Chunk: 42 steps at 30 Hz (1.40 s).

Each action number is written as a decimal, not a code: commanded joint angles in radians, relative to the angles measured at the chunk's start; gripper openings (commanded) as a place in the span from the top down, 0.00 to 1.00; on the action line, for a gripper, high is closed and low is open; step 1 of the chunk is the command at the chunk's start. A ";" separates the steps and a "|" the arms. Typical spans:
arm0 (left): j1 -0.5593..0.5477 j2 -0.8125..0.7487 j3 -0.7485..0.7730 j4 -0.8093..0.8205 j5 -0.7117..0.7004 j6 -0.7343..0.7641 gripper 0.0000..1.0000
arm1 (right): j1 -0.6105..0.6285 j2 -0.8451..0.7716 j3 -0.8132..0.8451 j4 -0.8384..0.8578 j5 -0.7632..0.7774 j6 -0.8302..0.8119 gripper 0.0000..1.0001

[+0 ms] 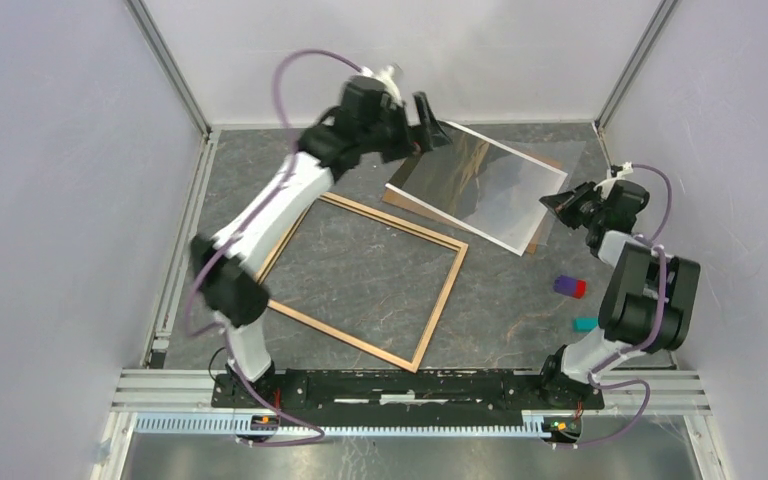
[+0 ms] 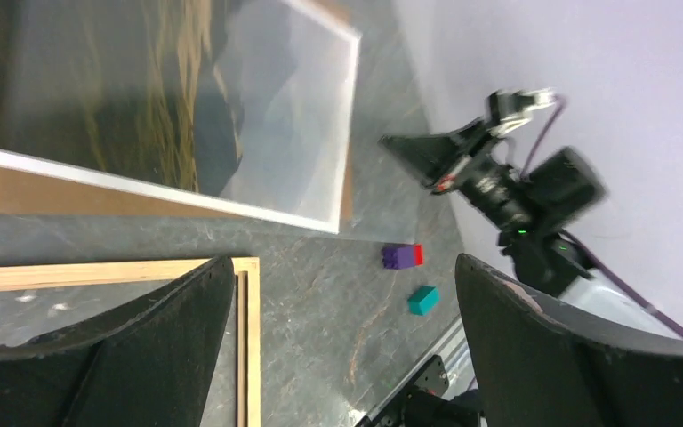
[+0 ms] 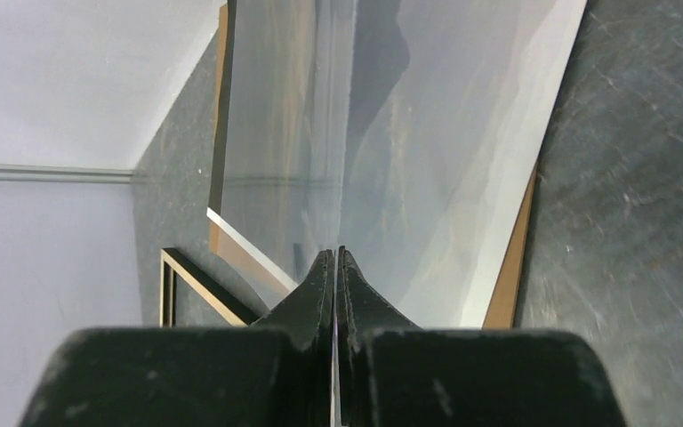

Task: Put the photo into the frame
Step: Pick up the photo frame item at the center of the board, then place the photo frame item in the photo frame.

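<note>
The photo [image 1: 480, 185], a dark hillside print with a white border, is tilted over the brown backing board [image 1: 550, 165] at the back of the table. My right gripper [image 1: 558, 203] is shut on the edge of a clear sheet above the photo; in the right wrist view [image 3: 335, 253] the thin sheet [image 3: 427, 133] runs between the closed fingers. My left gripper [image 1: 428, 125] is open and empty above the photo's far left corner; its view [image 2: 342, 267] shows the photo [image 2: 187, 98]. The frame [image 1: 448, 292] lies flat, tan side up, at the table's middle, and also shows in the left wrist view [image 2: 247, 338].
A purple and red block [image 1: 569, 287] and a teal block [image 1: 585, 324] lie on the table by the right arm's base. White walls close the table on three sides. The backing board [image 3: 511, 276] sticks out under the photo.
</note>
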 commanded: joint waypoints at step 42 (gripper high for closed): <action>0.205 -1.173 -0.695 0.246 -0.798 0.359 0.00 | 1.178 -0.140 0.565 -0.059 0.799 0.263 1.00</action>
